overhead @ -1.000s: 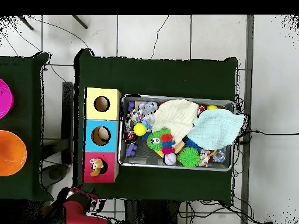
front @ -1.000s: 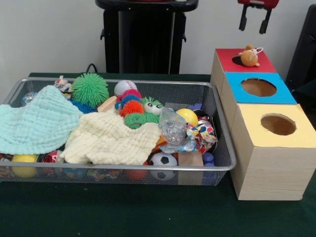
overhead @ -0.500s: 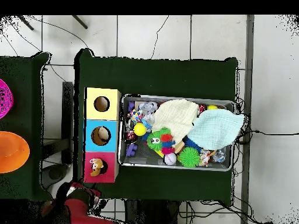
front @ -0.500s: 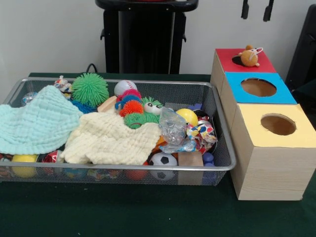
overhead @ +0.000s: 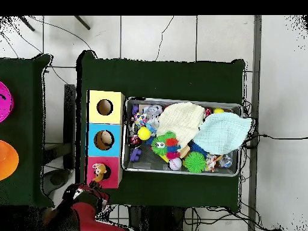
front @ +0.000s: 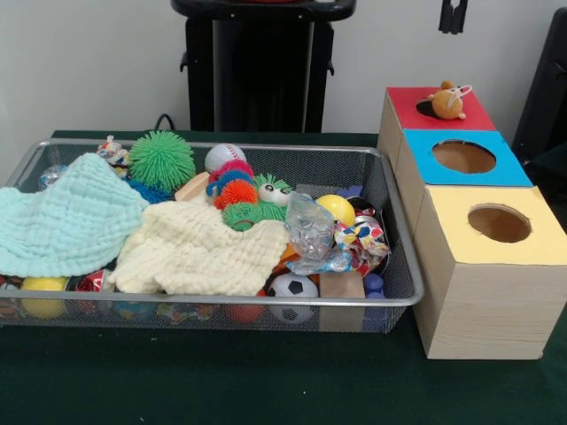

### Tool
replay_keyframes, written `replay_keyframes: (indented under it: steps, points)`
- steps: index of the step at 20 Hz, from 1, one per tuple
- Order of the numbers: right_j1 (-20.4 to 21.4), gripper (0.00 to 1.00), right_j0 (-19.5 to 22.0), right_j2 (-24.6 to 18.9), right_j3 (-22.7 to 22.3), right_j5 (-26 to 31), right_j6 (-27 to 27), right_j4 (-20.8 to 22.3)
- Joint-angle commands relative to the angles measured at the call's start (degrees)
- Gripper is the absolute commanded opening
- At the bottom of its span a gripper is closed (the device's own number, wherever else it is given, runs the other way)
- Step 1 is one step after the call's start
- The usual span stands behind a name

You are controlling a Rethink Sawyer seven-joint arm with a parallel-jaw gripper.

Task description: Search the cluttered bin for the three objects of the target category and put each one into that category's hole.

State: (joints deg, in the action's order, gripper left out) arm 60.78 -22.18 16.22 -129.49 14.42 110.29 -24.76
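A wire mesh bin point(front: 400, 232) is packed with toys: a green spiky ball point(front: 161, 159), a baseball point(front: 224, 157), a yellow ball point(front: 337, 209), a soccer ball point(front: 293, 287) and several more. An orange plush toy point(front: 448, 100) rests on the red box top point(front: 469, 115), at the edge of its hole; from above the plush point(overhead: 100, 171) sits on the red box point(overhead: 112, 166). My gripper point(front: 453, 16) hangs high above the red box at the top edge, its tips close together, holding nothing. In the overhead view the gripper point(overhead: 86, 193) is just beyond the red box.
A blue-topped box point(front: 509, 168) and a yellow-topped box point(front: 536, 243) stand in line with the red one, right of the bin. A mint cloth point(front: 66, 221) and a cream cloth point(front: 199, 248) cover part of the bin's contents. Dark green cloth point(front: 221, 381) covers the table.
My gripper has risen from over the plush toy to the top edge, shifted slightly left, and its fingers have come together. The plush toy stays on the red box.
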Motion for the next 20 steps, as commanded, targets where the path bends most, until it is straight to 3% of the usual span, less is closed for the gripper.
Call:
replay_keyframes:
  steps: [1, 2, 8, 20]
  points:
    - [-4.05, 0.00, -1.01, 0.91, 1.00, -3.41, 11.63, 1.53]
    - [-4.78, 0.00, -1.99, 1.98, 1.69, -3.55, 11.97, 1.69]
    - [-4.70, 0.00, 3.66, -4.43, -2.33, -9.25, 10.32, 2.04]
    - [-10.20, 0.00, 12.80, -15.14, -5.53, -20.10, 11.78, 6.75]
